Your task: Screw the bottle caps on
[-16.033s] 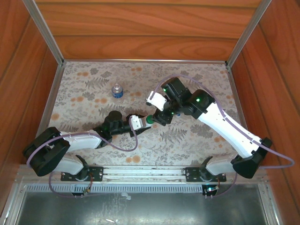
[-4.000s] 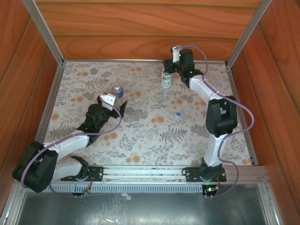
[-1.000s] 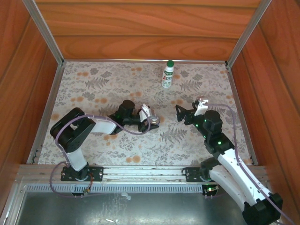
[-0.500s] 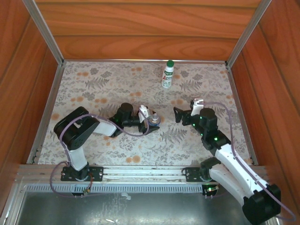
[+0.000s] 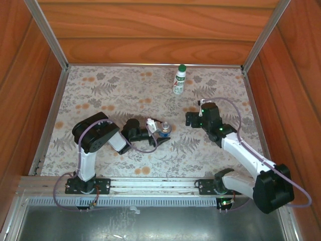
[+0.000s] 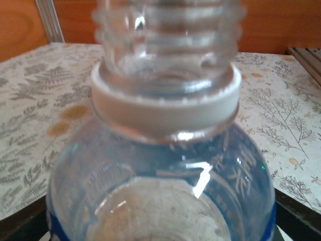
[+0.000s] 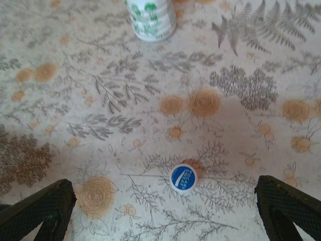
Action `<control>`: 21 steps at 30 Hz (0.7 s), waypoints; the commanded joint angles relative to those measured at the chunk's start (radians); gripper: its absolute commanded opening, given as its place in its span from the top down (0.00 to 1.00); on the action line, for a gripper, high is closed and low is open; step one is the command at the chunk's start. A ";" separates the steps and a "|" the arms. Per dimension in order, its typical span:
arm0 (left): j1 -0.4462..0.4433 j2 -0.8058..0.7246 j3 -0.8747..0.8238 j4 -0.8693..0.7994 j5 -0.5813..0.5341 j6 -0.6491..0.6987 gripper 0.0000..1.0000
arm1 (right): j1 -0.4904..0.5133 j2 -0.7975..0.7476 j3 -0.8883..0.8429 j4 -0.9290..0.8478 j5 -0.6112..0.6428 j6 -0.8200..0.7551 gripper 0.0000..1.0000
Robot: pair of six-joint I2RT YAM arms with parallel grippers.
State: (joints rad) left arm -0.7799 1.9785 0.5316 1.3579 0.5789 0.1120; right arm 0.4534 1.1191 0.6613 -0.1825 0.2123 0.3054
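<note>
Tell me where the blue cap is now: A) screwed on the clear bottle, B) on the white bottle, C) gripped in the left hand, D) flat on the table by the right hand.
D: the blue cap lies flat on the table in front of the open right hand; the clear bottle has bare neck threads.

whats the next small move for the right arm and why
I'd probably lower the right gripper straight down and close on the blue cap. It lies flat on the table between the open fingers, untouched, while the left gripper closes around the clear bottle with its threaded neck bare.
</note>
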 commanded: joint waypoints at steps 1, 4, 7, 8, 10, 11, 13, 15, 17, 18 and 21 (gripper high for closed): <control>-0.006 0.003 0.008 0.060 0.013 0.003 0.19 | 0.008 0.024 0.016 -0.055 -0.002 0.048 0.02; -0.006 0.000 0.004 0.059 0.028 -0.004 0.26 | 0.008 0.033 0.013 -0.042 -0.003 0.056 0.02; -0.005 0.007 0.002 0.060 0.032 -0.003 0.34 | 0.008 0.048 0.013 -0.033 0.007 0.059 0.02; -0.006 0.011 0.002 0.060 0.035 -0.003 0.36 | 0.008 0.053 0.014 -0.038 0.009 0.061 0.02; -0.007 0.016 0.005 0.060 0.042 -0.004 0.37 | 0.008 0.060 0.020 -0.045 0.009 0.063 0.02; -0.008 0.016 0.005 0.060 0.047 -0.004 0.37 | 0.008 0.064 0.021 -0.051 0.009 0.063 0.02; -0.008 0.015 0.002 0.060 0.053 -0.002 0.34 | 0.008 0.071 0.026 -0.057 0.010 0.062 0.02; -0.008 0.014 -0.002 0.060 0.056 0.006 0.32 | 0.008 0.080 0.026 -0.057 0.009 0.062 0.02; -0.008 0.013 -0.004 0.059 0.055 0.008 0.32 | 0.008 0.090 0.028 -0.052 0.004 0.062 0.02; -0.006 0.012 -0.002 0.059 0.057 0.006 0.32 | 0.008 0.096 0.028 -0.048 0.001 0.061 0.03; -0.007 0.015 0.007 0.060 0.068 0.002 0.35 | 0.008 0.139 0.038 -0.048 -0.009 0.064 0.07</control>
State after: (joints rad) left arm -0.7799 1.9785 0.5320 1.3781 0.6106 0.1120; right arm 0.4534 1.2232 0.6712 -0.2245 0.2081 0.3542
